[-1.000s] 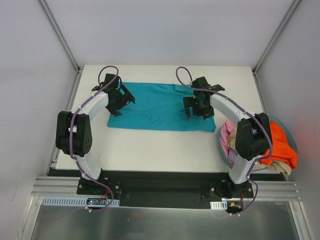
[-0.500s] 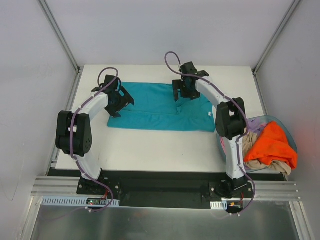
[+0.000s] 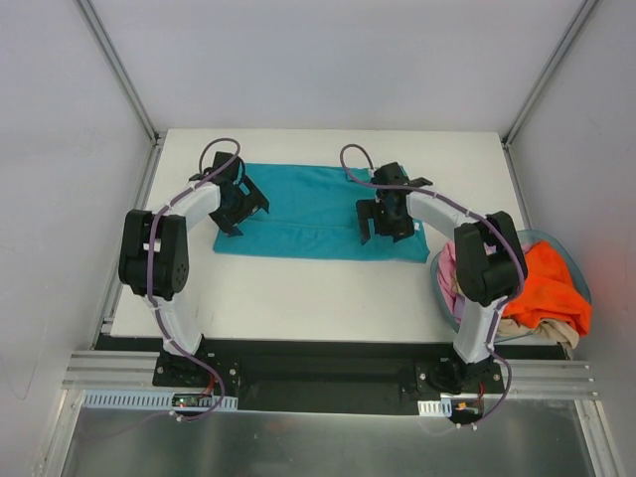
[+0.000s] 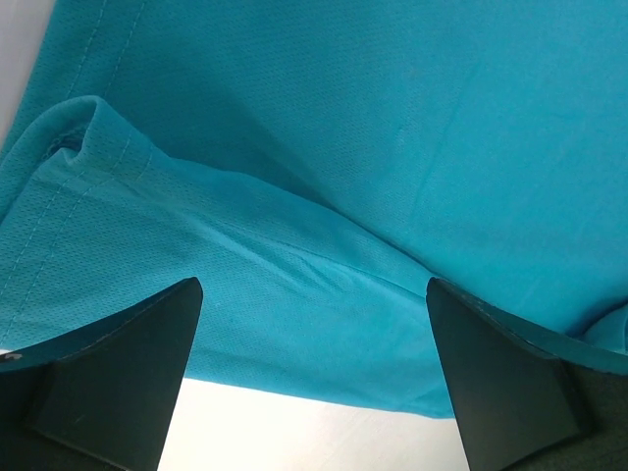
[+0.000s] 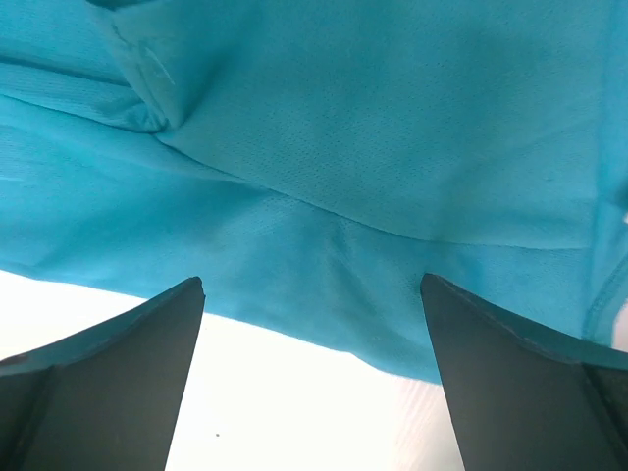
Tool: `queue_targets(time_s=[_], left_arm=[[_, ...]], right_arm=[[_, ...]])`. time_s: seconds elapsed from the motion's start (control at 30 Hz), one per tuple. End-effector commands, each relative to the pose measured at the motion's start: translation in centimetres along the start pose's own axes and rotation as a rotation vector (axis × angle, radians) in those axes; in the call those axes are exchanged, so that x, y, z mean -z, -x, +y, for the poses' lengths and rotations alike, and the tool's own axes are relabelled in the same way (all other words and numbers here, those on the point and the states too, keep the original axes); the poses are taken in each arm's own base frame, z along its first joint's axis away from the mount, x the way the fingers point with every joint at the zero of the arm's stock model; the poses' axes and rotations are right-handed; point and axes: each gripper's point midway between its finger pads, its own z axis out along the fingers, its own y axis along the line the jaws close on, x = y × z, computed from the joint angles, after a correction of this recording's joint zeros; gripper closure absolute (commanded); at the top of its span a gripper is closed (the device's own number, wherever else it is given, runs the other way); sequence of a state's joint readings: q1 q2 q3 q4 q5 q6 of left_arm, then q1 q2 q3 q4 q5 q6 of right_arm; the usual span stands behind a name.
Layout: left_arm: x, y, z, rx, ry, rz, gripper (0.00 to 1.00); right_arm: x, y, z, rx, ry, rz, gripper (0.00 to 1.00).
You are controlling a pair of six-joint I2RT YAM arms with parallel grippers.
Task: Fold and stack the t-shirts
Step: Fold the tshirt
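A teal t-shirt (image 3: 308,211) lies folded into a long strip across the back of the white table (image 3: 298,288). My left gripper (image 3: 237,205) is open over its left end; the left wrist view shows teal cloth (image 4: 324,196) between the spread fingers (image 4: 118,383). My right gripper (image 3: 383,221) is open over the strip's right part, near its front edge; the right wrist view shows the cloth's edge (image 5: 324,265) and bare table between the fingers (image 5: 510,383). Orange (image 3: 552,283), tan (image 3: 542,328) and pink (image 3: 455,266) shirts lie bunched in the basket at the right.
The round blue-grey basket (image 3: 440,288) sits at the table's right front corner, beside the right arm. White walls enclose the table on three sides. Bare table runs along the front of the teal strip.
My right gripper swung to the strip's far edge half a second ago, then came back toward the front edge. The left gripper shifted slightly.
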State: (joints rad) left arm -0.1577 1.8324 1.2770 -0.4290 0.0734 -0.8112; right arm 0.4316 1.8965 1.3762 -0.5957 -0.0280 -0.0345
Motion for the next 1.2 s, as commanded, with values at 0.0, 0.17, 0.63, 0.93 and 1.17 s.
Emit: queue_targets(time_s=[0.0,0.17,0.63,0.93,1.17], left_arm=[[-0.8,-1.1,1.5,0.005,0.042,0.019,0.01],[-0.7,-4.2,5.9,0.012,0.127,0.049,0.01],[4.0,-12.2,13.7,0.071,0.147,0.085,0.01],[10.0,-4.3,8.8,-0.009,0.093,-0.181,0.01],[8.5,3.7,6.4,-0.024,0.154,-0.23,0.01]], right_arm=[[-1.1,-1.1,0.8,-0.027,0.05,-0.002,0.03],[-0.9,-5.6,0.7,-0.051,0.038,0.064,0.03],[3.6,-15.9,2.2,0.055,-0.02,0.185,0.03],[10.4,-6.5,3.5,0.079,0.018,-0.098,0.03],[10.3,2.8,3.5,0.058,0.124,-0.208,0.03]])
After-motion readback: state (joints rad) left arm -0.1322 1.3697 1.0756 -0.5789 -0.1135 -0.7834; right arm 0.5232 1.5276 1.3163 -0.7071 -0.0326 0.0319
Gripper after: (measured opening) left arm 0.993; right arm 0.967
